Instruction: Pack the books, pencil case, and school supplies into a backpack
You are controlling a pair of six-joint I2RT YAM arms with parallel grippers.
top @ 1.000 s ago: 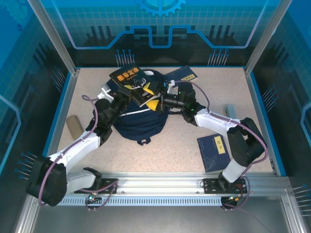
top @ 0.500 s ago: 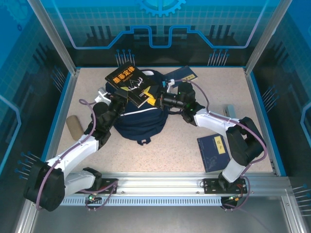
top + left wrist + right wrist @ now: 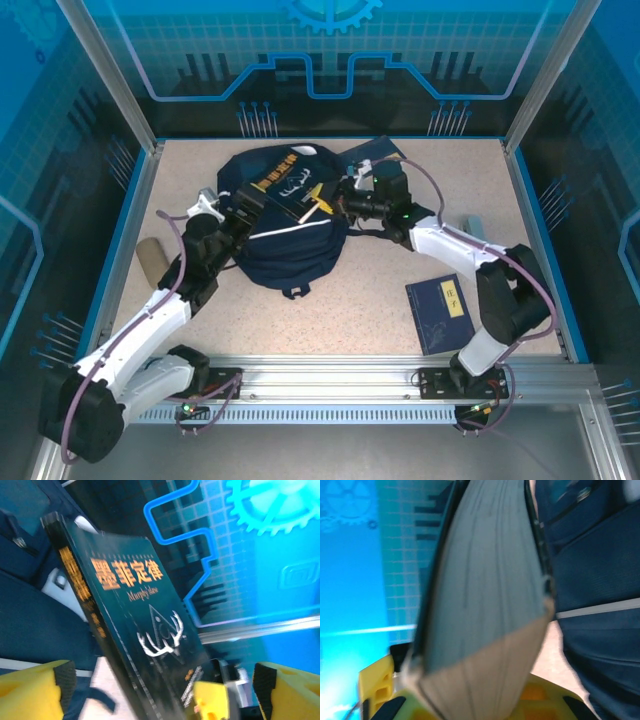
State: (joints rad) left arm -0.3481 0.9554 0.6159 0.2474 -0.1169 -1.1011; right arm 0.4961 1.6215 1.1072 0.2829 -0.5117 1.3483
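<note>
The left gripper (image 3: 162,675) stood wide, its yellow fingers (image 3: 37,690) spread to either side of the black book (image 3: 135,625), whose lower edge ran down between them; contact could not be told. The right gripper (image 3: 470,702) was clamped narrow on that book's page edge. In the top view the book lay tilted on the navy backpack (image 3: 285,250), between the two grippers, with the backpack under both. A navy book (image 3: 378,152) lay just behind the right gripper. A navy book with a yellow label (image 3: 440,315) rested on the worktop (image 3: 400,260), well apart from it, toward that arm's base. The tan pencil case (image 3: 150,262) lay well to the left gripper's left.
</note>
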